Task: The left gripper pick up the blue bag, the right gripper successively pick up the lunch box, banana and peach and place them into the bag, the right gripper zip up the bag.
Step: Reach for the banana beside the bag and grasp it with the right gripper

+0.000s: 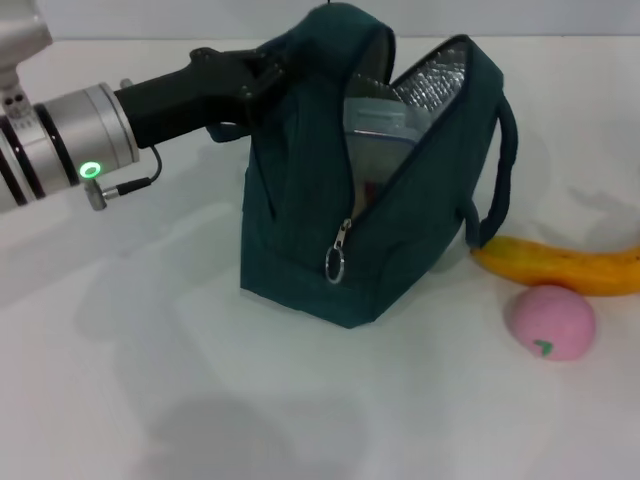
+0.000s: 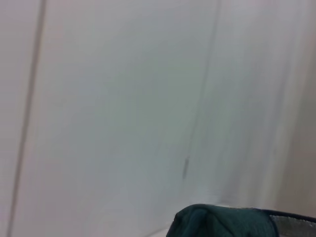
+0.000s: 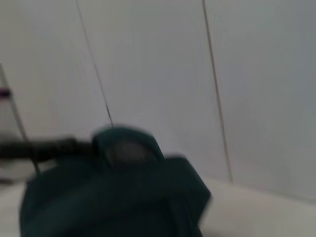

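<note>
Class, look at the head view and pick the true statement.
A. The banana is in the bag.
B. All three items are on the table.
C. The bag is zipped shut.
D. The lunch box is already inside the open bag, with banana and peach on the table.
D: the lunch box shows through the unzipped top of the blue bag, while the banana and peach lie on the table beside it.

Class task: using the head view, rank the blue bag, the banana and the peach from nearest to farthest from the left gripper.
1. Blue bag: the left gripper is at its top left edge.
2. Banana: on the table, right of the bag.
3. Peach: just in front of the banana, too close to rank firmly.
</note>
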Action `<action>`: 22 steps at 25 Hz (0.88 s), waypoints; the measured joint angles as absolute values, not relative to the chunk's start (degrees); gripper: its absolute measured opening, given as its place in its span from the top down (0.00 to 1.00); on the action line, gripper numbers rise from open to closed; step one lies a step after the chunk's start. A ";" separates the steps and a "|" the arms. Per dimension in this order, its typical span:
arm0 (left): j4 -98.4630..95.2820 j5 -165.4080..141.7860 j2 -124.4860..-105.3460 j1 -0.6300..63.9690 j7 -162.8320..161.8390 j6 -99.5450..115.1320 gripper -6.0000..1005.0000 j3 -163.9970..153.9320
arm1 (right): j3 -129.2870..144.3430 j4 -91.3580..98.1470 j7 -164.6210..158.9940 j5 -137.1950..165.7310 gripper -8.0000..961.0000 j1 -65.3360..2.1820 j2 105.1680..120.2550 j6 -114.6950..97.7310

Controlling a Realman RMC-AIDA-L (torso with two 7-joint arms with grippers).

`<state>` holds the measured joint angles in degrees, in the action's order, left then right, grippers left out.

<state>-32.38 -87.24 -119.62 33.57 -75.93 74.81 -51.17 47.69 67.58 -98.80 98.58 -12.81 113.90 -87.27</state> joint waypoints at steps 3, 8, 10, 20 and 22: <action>-29.96 -84.60 -119.63 33.62 -73.33 73.74 0.92 -51.31 | 46.07 68.28 -100.63 104.88 0.24 -15.69 112.87 -87.18; -26.20 -77.00 -119.63 33.16 -66.78 72.81 0.92 -51.24 | 45.51 67.22 -103.23 111.36 0.24 -20.14 109.28 -88.37; -24.87 -75.05 -119.69 33.02 -64.09 73.39 0.92 -51.46 | 45.50 66.85 -103.36 112.88 0.24 -20.99 108.77 -88.99; -19.61 -74.07 -119.75 32.96 -63.21 74.85 0.92 -51.65 | 46.70 68.72 -102.61 123.52 0.19 -24.64 108.74 -96.50; -18.53 -73.79 -119.90 32.94 -62.62 74.85 0.92 -51.56 | 46.92 68.87 -102.61 126.66 0.17 -25.49 109.08 -96.33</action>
<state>-18.53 -73.79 -119.90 32.94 -62.62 74.85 -51.56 46.92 68.87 -102.61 126.66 -25.49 109.08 -96.33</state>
